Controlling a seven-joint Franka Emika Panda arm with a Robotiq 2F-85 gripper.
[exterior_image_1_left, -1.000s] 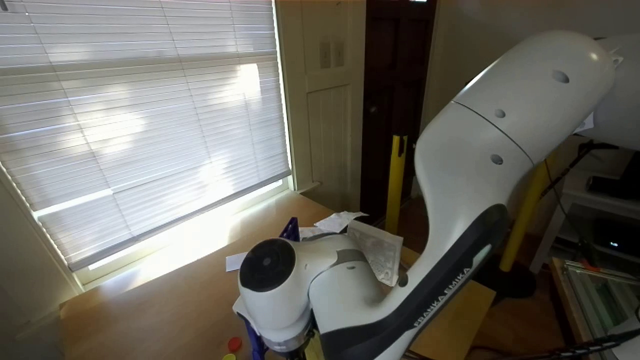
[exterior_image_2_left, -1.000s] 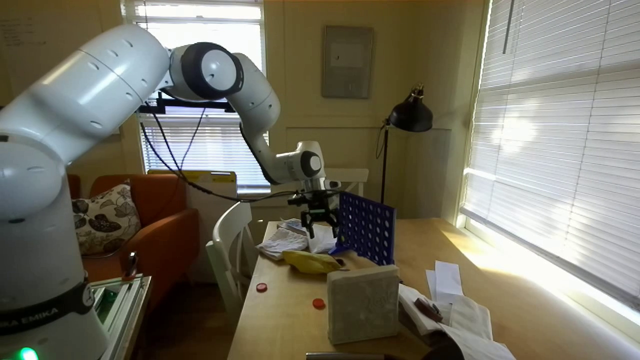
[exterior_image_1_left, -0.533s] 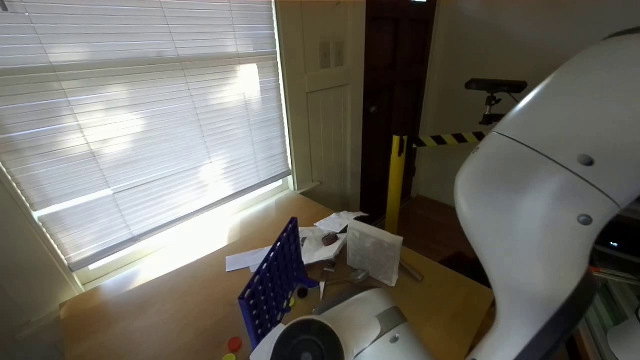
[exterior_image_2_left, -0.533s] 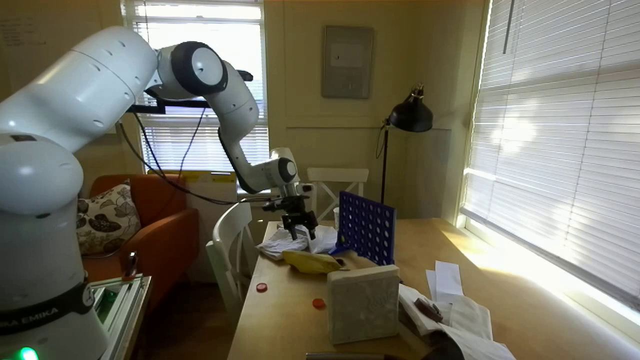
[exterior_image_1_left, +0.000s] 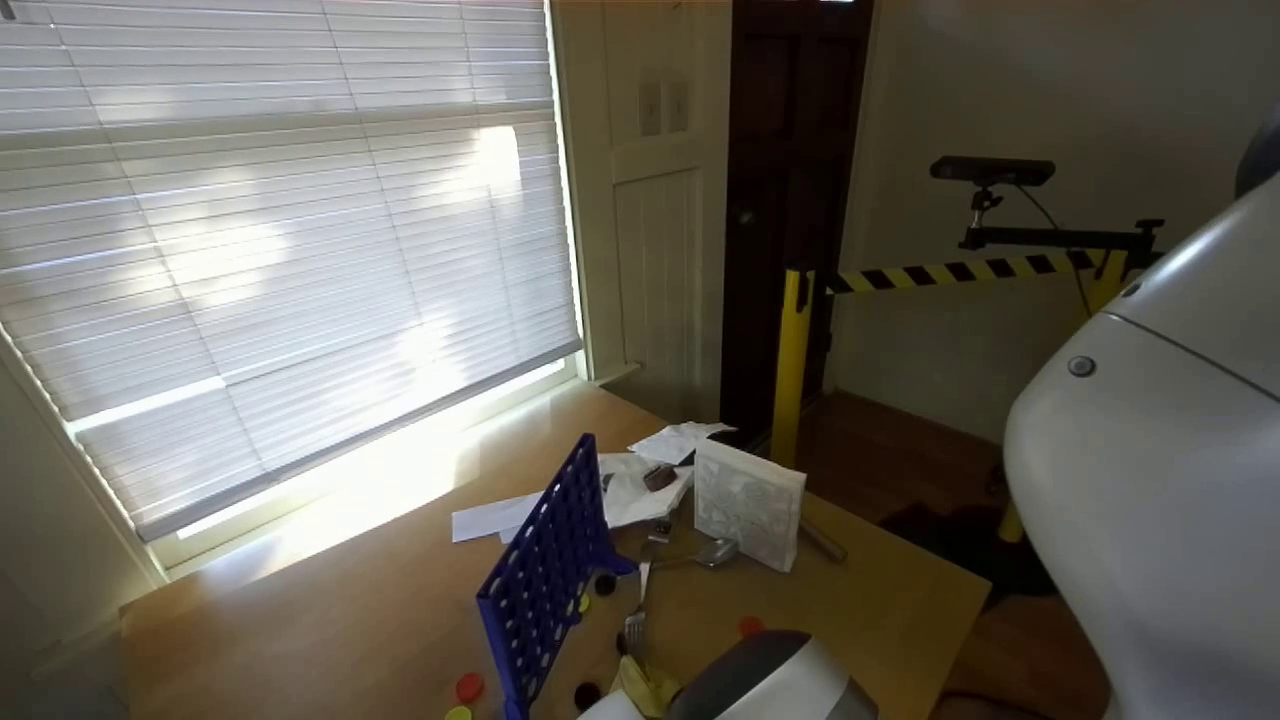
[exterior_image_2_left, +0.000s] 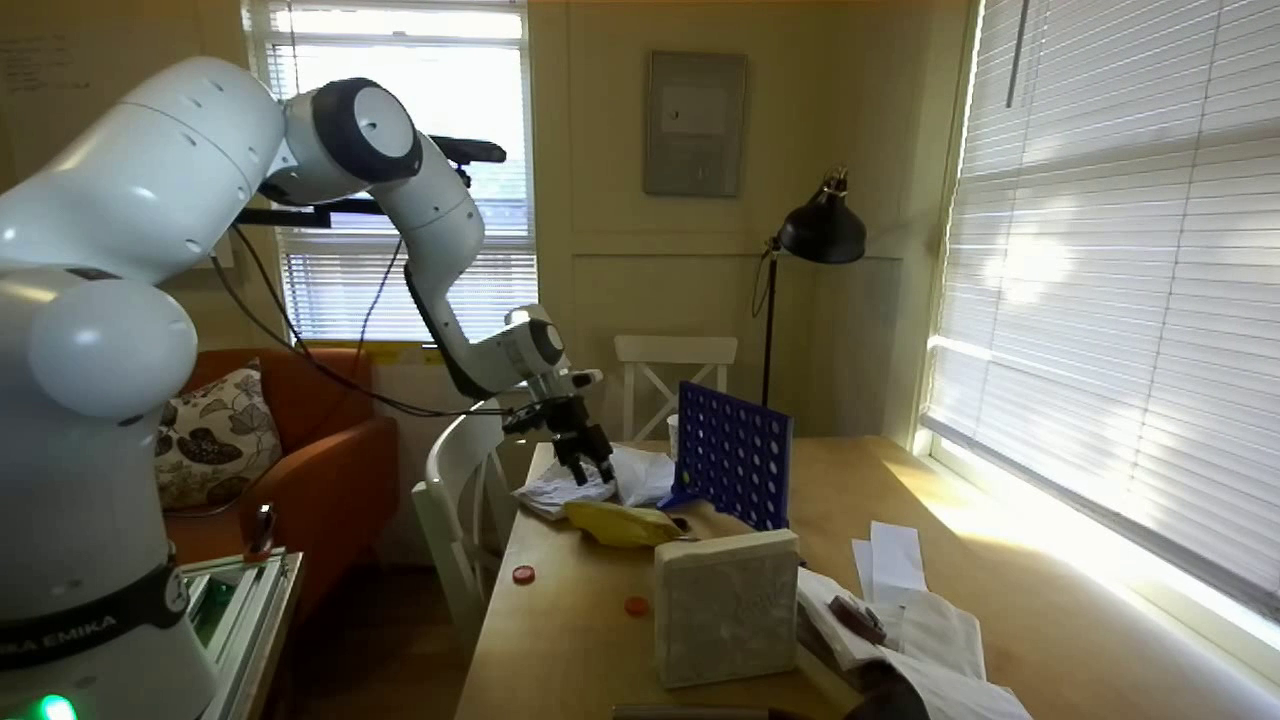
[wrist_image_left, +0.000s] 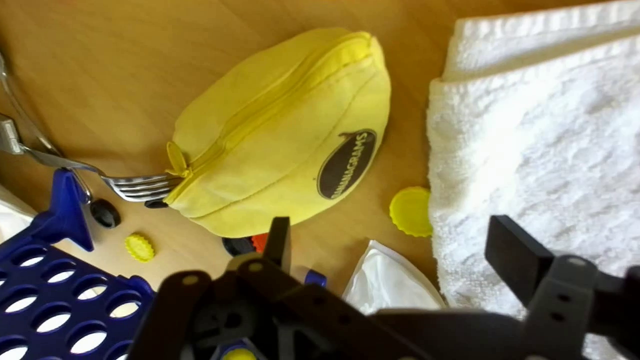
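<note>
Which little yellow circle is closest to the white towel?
The yellow disc between the banana pouch and the white towel, at the towel's edge; the other yellow ones lie nearer the blue grid.

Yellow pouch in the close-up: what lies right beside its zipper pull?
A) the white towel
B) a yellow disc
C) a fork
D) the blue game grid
C: the fork points prongs-first at the pouch, its tip right by the zipper pull.

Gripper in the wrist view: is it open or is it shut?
Open: the gripper has its fingers wide apart, with nothing held between them.
</note>
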